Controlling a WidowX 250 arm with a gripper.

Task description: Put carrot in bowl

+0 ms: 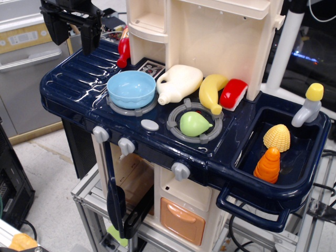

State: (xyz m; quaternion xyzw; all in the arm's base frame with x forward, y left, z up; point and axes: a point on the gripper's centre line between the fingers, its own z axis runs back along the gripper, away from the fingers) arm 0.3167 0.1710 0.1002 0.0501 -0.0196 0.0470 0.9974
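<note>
The orange ridged carrot [268, 165] stands upright in the sink [247, 157] at the right, next to a pale yellow corn-like toy [277, 137]. The light blue bowl [131, 88] sits empty on the left grey burner ring. My gripper [74, 29] is at the top left, above the far left end of the dark blue counter, well apart from bowl and carrot. Its two black fingers [90, 32] point down with a wide gap between them and nothing held.
A green pear [194, 123] lies on the right burner ring. A cream bottle [178, 83], a banana [211, 92] and a red-white toy [233, 93] lie against the cream back wall. A red bottle [123, 47] stands behind the bowl. A grey-yellow tap [308, 105] overhangs the sink.
</note>
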